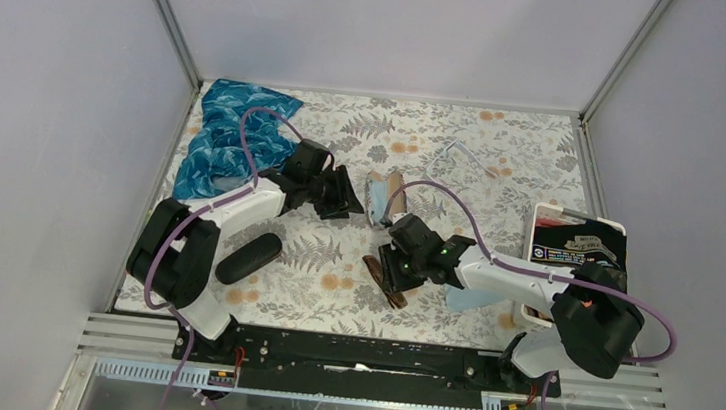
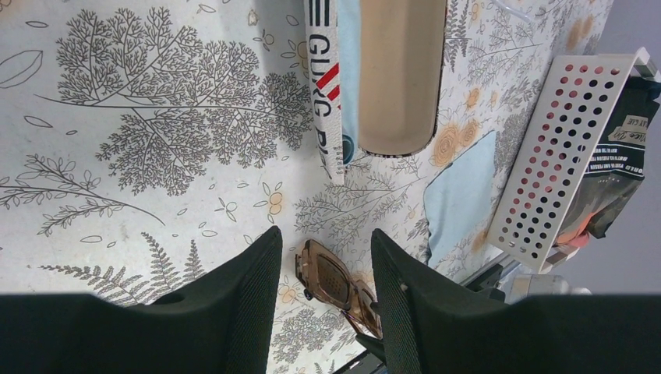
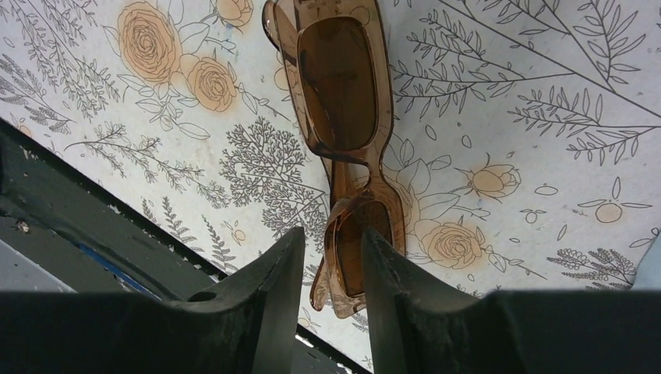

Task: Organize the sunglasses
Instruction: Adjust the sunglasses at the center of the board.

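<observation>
only my right wrist camera shows the sunglasses up close. they lie on the floral table, with the near lens between the narrowly parted right gripper; i cannot tell if it pinches. the left wrist view shows a perforated white tray holding black packets. the left gripper hovers partly open and empty, its arm reaching toward the table's middle.
</observation>
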### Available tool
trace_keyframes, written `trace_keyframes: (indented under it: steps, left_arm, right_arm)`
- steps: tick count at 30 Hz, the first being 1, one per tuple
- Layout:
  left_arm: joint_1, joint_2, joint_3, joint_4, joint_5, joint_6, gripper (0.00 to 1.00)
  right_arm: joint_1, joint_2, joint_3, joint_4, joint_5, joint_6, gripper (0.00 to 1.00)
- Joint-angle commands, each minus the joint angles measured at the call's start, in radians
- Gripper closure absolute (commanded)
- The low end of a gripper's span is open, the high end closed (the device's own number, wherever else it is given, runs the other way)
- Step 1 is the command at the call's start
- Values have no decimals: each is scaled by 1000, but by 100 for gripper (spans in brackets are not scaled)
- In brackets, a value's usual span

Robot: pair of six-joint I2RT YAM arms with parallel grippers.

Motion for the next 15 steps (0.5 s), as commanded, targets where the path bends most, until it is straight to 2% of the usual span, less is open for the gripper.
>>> trace_keyframes:
  steps: [1, 8, 14, 15]
  left_arm:
    - [-6, -17, -18, 1, -1, -4, 49]
    - [-8, -12, -13, 2, 5, -4, 49]
    - [-9, -7, -15, 9, 8, -4, 49]
    - [-9, -6, -17, 11, 10, -5, 49]
  right_arm:
    - [12, -25, 12, -25, -30, -46, 61]
    - [24, -22, 33, -85, 91, -46, 79]
    - [27, -63, 53, -161, 259, -10, 100]
    - [26, -67, 56, -179, 293, -2, 100]
